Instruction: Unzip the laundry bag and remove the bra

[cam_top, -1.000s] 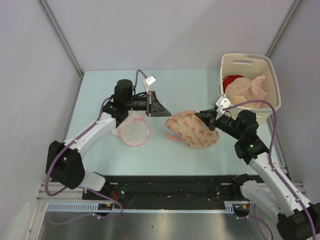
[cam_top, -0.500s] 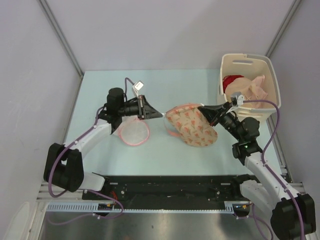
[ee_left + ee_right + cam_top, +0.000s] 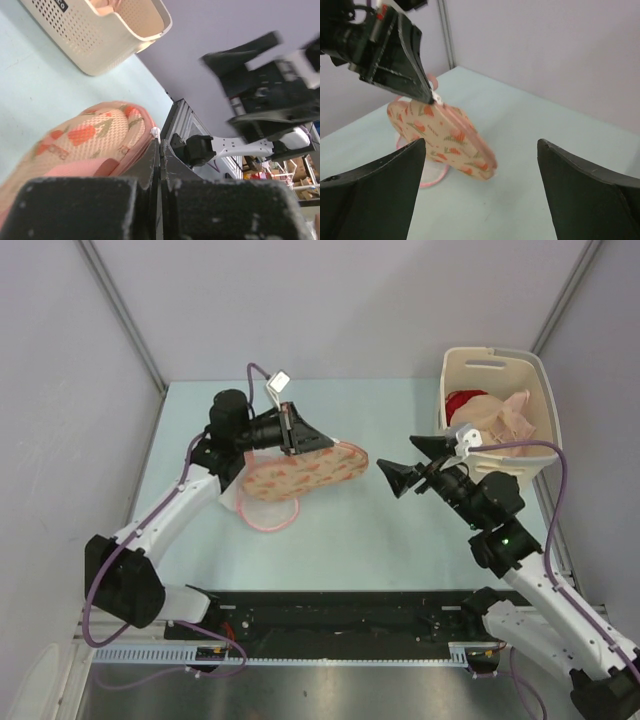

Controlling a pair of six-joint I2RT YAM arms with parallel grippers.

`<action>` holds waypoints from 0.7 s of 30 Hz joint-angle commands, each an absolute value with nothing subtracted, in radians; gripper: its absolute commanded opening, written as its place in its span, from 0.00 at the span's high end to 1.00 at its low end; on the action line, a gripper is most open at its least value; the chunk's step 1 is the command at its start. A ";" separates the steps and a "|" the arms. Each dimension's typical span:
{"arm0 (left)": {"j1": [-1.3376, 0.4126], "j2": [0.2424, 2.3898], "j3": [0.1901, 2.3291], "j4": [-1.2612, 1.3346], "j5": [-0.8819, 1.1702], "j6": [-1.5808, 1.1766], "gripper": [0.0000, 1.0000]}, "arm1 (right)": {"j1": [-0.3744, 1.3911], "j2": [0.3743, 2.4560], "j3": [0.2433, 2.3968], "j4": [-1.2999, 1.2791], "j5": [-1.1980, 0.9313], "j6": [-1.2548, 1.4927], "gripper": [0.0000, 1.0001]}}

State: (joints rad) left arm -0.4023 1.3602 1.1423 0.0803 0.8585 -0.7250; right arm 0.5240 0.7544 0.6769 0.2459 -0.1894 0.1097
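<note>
The laundry bag (image 3: 300, 472), cream-peach with red-pink motifs and pink edging, hangs off the table from my left gripper (image 3: 328, 445). That gripper is shut on the bag's top edge, where a small white zipper pull (image 3: 436, 96) shows at the fingertips. In the left wrist view the bag (image 3: 85, 140) lies left of the closed left gripper (image 3: 160, 147). My right gripper (image 3: 405, 462) stands wide open and apart from the bag, to its right, holding nothing. The right wrist view looks at the bag (image 3: 447, 137) past the right gripper (image 3: 481, 145). The bra is hidden.
A round white mesh item with pink trim (image 3: 268, 508) lies on the table under the hanging bag. A cream perforated basket (image 3: 500, 365) at the back right holds a red garment (image 3: 463, 402) and pale peach cloth (image 3: 500, 418). Grey walls close in the table.
My right gripper has let go of the bag, opened wide and risen a little. The left gripper has carried the bag up and left, over the mesh item.
</note>
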 commanded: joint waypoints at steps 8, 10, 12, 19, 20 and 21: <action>-0.463 1.364 1.137 0.018 0.876 -0.643 1.00 | 0.752 0.934 0.928 -0.051 -0.060 -0.376 0.00; -0.463 1.365 1.128 0.034 0.877 -0.646 1.00 | 0.767 0.972 0.940 -0.074 -0.057 -0.399 0.00; -0.466 1.373 1.111 0.049 0.873 -0.652 0.99 | 0.765 1.017 0.948 -0.093 -0.052 -0.410 0.00; -0.495 1.397 1.089 0.092 0.879 -0.669 1.00 | 0.765 1.065 0.950 -0.112 -0.048 -0.331 0.04; -0.497 1.399 1.085 0.092 0.876 -0.669 1.00 | 0.765 1.068 0.950 -0.100 -0.026 -0.319 0.06; -0.499 1.393 1.081 0.092 0.871 -0.670 1.00 | 0.767 1.074 0.950 -0.094 -0.017 -0.292 0.08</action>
